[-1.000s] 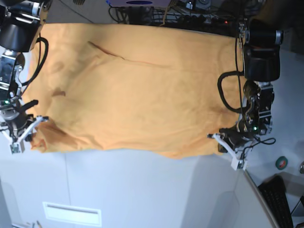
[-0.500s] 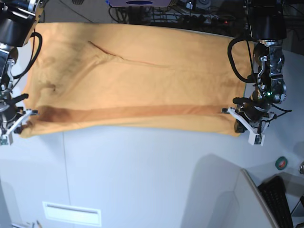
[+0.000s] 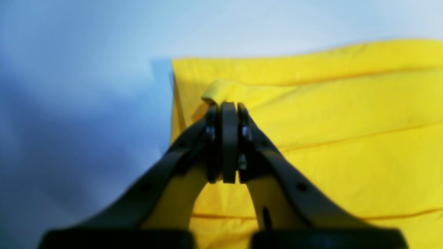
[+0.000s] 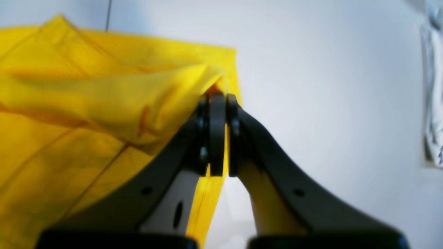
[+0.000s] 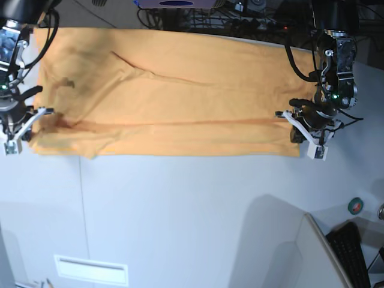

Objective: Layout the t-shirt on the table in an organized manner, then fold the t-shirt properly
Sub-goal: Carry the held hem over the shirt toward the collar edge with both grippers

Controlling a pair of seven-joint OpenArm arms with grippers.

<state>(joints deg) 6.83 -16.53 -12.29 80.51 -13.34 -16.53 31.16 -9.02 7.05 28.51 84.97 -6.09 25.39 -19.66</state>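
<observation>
One table, one t-shirt, two grippers, each pinched on the cloth.

One pale grey-white table [image 5: 192, 216] fills the base view, a thin dark seam running from about 7 o'clock up toward the shirt; one orange t-shirt [image 5: 168, 96] lies across its 12 o'clock half as a wide band, a lengthwise fold line near its lower edge and a diagonal crease near 11 o'clock; no print shows; two grippers hold it, one at each end; the left gripper [image 5: 303, 133] at 3 o'clock has its jaws pressed together on a small nub of the shirt's corner; the right gripper [image 5: 25, 127] at 9 o'clock is likewise clamped tight on a bunched fold of the opposite edge; one small green-rimmed round object [image 5: 355, 206], too small to identify, sits near 4 o'clock.
</observation>
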